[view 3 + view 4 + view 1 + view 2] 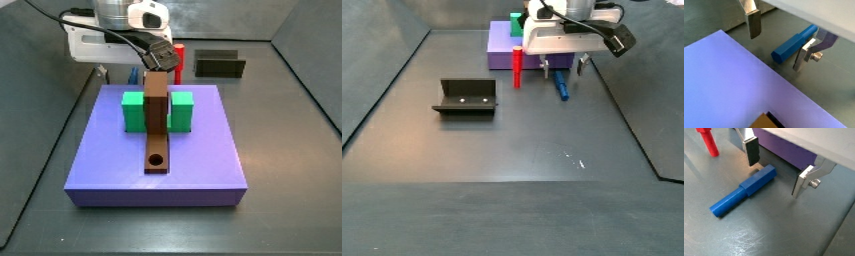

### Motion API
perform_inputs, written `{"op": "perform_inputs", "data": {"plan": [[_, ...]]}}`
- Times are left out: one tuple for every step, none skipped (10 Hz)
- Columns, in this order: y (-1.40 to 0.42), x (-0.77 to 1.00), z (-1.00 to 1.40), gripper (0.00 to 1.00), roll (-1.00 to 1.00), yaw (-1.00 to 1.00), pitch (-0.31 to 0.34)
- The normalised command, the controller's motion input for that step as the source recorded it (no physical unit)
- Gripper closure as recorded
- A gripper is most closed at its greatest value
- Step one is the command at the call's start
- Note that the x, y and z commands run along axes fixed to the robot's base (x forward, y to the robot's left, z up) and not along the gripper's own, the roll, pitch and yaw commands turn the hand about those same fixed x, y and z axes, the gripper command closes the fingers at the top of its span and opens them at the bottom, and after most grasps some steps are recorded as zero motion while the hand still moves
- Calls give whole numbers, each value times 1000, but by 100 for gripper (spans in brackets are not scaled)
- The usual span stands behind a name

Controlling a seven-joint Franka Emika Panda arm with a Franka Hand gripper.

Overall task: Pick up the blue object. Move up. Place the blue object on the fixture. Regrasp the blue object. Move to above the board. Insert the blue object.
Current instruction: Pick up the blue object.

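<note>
Now the purple platform (502,45) stands just beside the gripper (774,170), so a finger may knock its edge while descending. The fixture (465,97) waits well apart. The blue object (743,192) lies flat on the floor between the spread fingers (751,152), not gripped; an off-centre closing could roll it toward the red peg (708,141).

Even overhead light, soft shadows; glare streaks on floor (744,240). Wrist views slightly soft around the gripper (777,170).

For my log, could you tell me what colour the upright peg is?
Red; the upright peg shows best in a side view, beside the open claw.
</note>
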Motion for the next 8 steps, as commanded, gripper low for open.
{"op": "perform_inputs", "data": {"plan": [[103, 6, -60, 0, 0, -37, 0], [120, 0, -17, 0, -3, -57, 0], [20, 0, 0, 0, -14, -49, 0], [0, 14, 0, 0, -17, -26, 0], [0, 9, -37, 0, -10, -9, 0], [0, 0, -63, 0, 0, 0, 0], [0, 0, 0, 0, 0, 0, 0], [0, 0, 0, 100, 0, 0, 0]]}}
